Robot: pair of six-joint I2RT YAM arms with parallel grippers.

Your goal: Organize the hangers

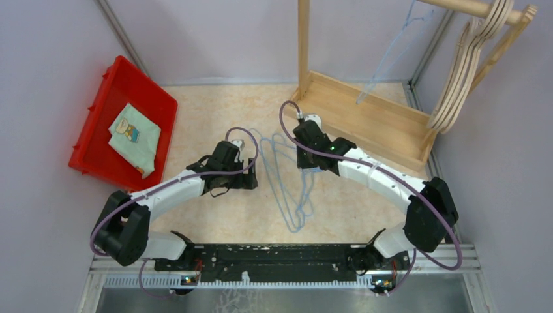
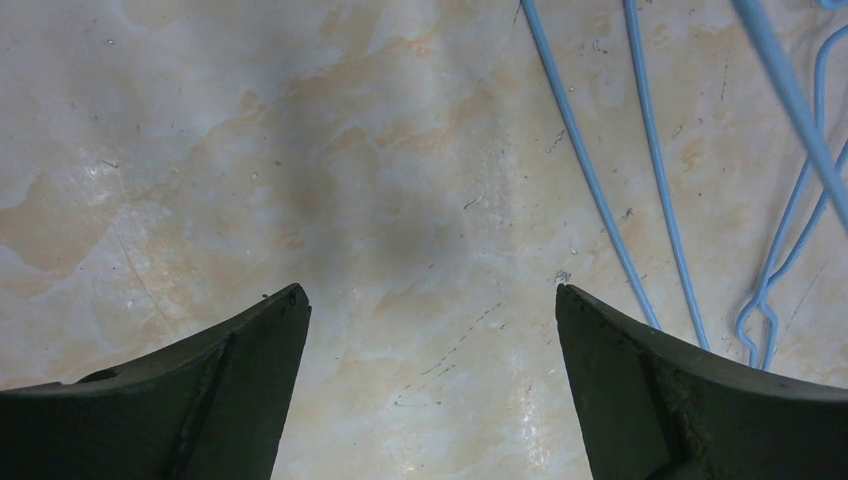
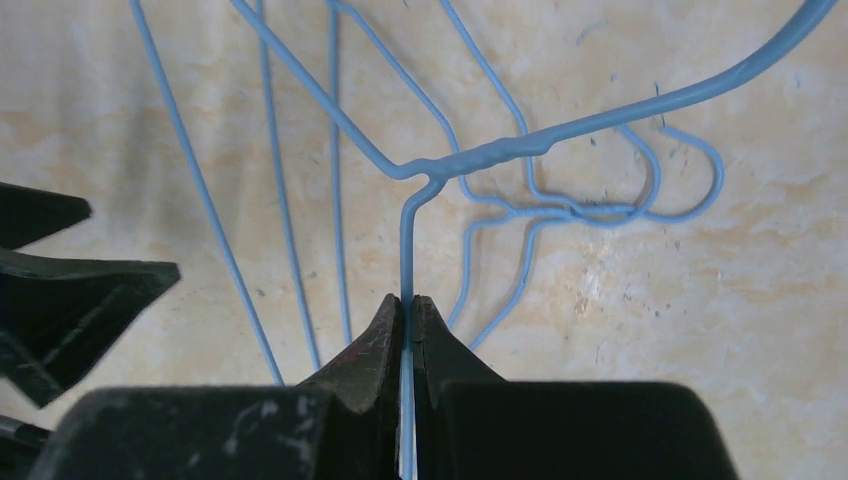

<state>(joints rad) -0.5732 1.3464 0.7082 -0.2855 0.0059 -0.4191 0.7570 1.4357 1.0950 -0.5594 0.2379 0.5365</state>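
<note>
Several light-blue wire hangers (image 1: 291, 210) lie overlapping on the table between the arms. My right gripper (image 1: 308, 167) is shut on one side wire of a blue wire hanger (image 3: 490, 155), just below its twisted neck, and holds it slightly above the others (image 3: 560, 210). My left gripper (image 1: 253, 175) is open and empty over bare tabletop (image 2: 430, 292), with blue wires (image 2: 600, 190) just right of its right finger. Beige wooden hangers (image 1: 466, 72) hang on the rack rail at the top right. One blue wire hanger (image 1: 391, 59) hangs there too.
The wooden rack's tray-like base (image 1: 378, 120) and upright post (image 1: 304, 45) stand at the back right. A red bin (image 1: 98, 130) holding a folded green cloth (image 1: 135, 138) sits at the left. Grey walls close in both sides.
</note>
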